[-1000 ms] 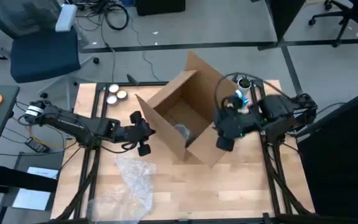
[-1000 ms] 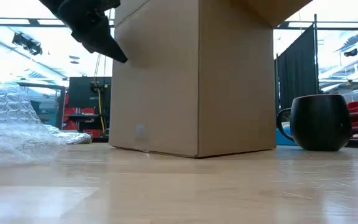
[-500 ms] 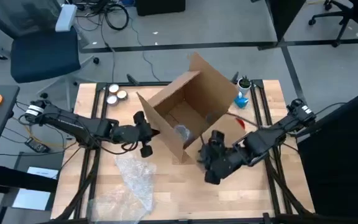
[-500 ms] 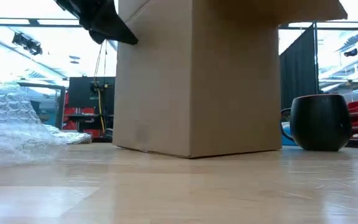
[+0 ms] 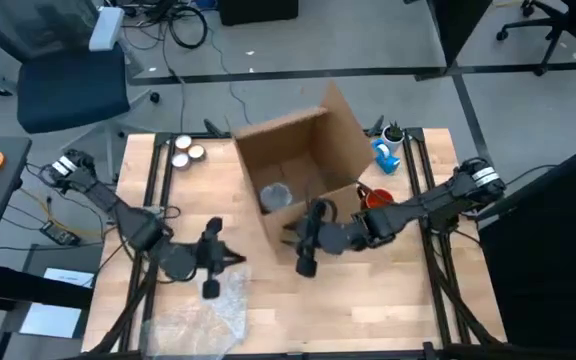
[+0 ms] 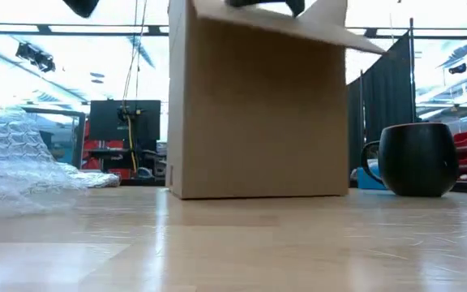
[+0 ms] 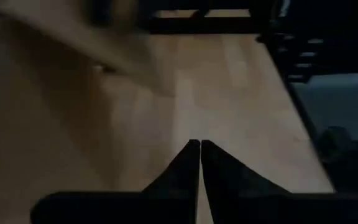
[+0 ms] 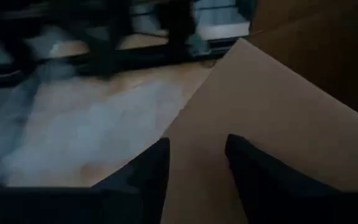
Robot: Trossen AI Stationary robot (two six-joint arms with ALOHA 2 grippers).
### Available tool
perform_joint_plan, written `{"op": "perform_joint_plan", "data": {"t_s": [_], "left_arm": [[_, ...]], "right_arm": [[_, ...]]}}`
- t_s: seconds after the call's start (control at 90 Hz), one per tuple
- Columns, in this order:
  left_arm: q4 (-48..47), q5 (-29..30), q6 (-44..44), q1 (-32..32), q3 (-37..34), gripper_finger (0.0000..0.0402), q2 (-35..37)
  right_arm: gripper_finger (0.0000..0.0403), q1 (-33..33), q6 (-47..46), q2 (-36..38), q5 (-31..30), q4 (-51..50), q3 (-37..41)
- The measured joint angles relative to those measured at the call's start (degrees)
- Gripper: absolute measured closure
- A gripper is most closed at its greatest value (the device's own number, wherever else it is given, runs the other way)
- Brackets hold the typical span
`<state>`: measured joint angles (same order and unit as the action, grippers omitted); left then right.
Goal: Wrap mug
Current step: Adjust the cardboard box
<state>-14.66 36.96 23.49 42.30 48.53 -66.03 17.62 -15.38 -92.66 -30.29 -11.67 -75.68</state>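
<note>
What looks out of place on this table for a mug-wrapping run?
The cardboard box sits skewed to the table edges, its near flap under the right hand. The black mug stands bare and upright, apart from the bubble wrap, which lies crumpled at the near edge beside the left hand.

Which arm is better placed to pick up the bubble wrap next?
Left. Its end effector sits right beside the clear bubble wrap sheet, fingers closed and empty. The right end effector is open at the brown cardboard box, farther away.
</note>
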Motion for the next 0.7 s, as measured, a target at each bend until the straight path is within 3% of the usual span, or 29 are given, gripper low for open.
{"op": "perform_joint_plan", "data": {"t_s": [0.433,0.7], "left_arm": [[-1.02,5.89,8.25,12.78,0.63,0.0402,-5.35],[-13.12,6.26,13.30,20.35,10.48,0.0402,-5.32]], "right_arm": [[0.0269,-7.69,0.70,-0.07,1.20,6.19,0.04],[0.0280,-10.17,0.61,-0.07,1.01,15.70,7.55]]}}
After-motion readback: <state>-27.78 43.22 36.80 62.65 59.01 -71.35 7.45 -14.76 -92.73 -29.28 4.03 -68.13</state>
